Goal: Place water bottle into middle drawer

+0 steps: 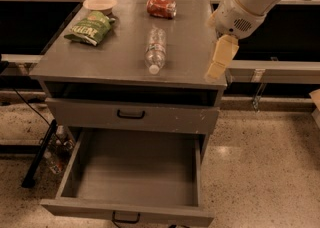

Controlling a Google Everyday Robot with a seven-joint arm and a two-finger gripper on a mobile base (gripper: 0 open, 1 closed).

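Observation:
The water bottle (pixel 155 49) lies on its side in the middle of the grey cabinet top (pixel 120 64), white cap pointing to the front edge. My gripper (pixel 215 73) hangs cream-coloured from the white arm over the top's right front corner, about a hand's width right of the bottle and apart from it. Below, the middle drawer (pixel 135 172) is pulled out, a plain grey tray with nothing in it and a black handle (pixel 125 217) on its front.
A crushed red can (pixel 161 8) lies at the back of the cabinet top, with a green snack bag (pixel 90 28) and a pale bowl (pixel 100 4) at the back left. The drawer above (pixel 131 115) is shut. Cables and a black stand (pixel 40 157) lie on the floor at left.

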